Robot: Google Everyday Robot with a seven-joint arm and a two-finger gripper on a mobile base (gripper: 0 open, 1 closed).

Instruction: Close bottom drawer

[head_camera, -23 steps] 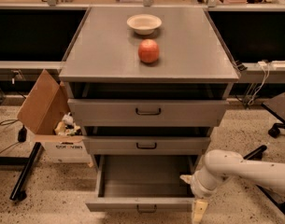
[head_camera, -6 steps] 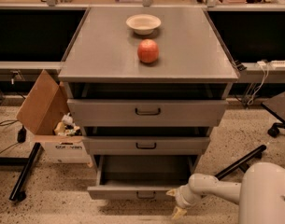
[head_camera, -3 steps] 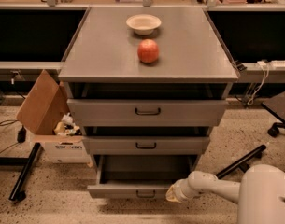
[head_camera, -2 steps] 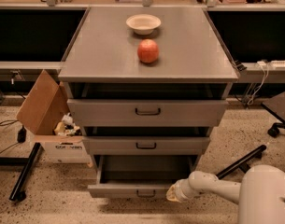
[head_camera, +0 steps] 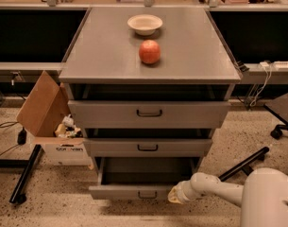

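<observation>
The bottom drawer [head_camera: 134, 191] of the grey cabinet is pulled partly out, with its plain tray interior showing and a small dark handle [head_camera: 147, 194] on its slim front. My gripper [head_camera: 174, 196] sits at the right end of that drawer front, touching it, at the end of my white arm [head_camera: 219, 189] that comes in from the lower right. The middle drawer [head_camera: 148, 147] and the top drawer [head_camera: 148, 113] above also stand slightly out.
A red apple [head_camera: 149, 51] and a white bowl [head_camera: 145, 24] sit on the cabinet top. An open cardboard box [head_camera: 54, 122] stands on the floor to the left. A black bar [head_camera: 26, 174] lies at lower left and a chair base [head_camera: 275, 131] at right.
The bottom drawer has slid inward since the earliest frame. My gripper moved from the drawer's right side to its front's right end and has barely moved in the last second.
</observation>
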